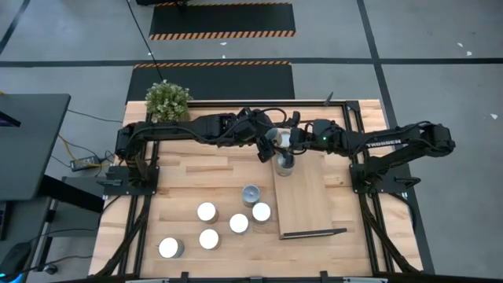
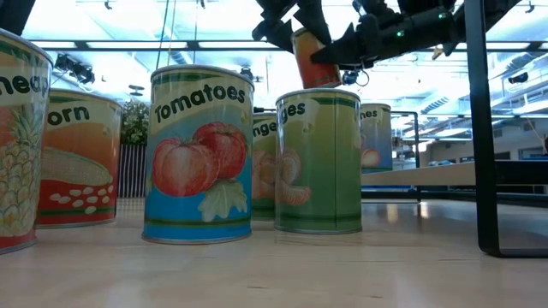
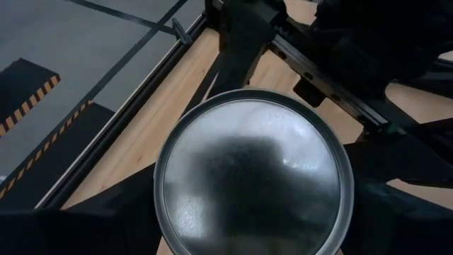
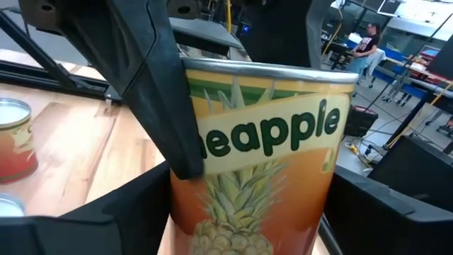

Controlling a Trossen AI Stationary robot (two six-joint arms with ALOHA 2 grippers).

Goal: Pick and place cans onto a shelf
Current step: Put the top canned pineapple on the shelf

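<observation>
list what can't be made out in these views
- Lifted pineapple can: lower label cut off by the right wrist view's edge.
- Can on shelf: seen at, label mostly hidden behind green can, low view.
- Left-edge can: cut off by the frame, low view.

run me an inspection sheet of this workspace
surface: wooden table, planked
job's things: shelf on the table's right half, shelf can standing on it; six loose cans upright on the table; raised can in the air above the shelf
clutter: plant at a table corner
grippers: left gripper and right gripper meet mid-table, fingers of both on the raised can
cables: floor cable left of the table
surroundings: striped mats, dark desk, person far off
</observation>
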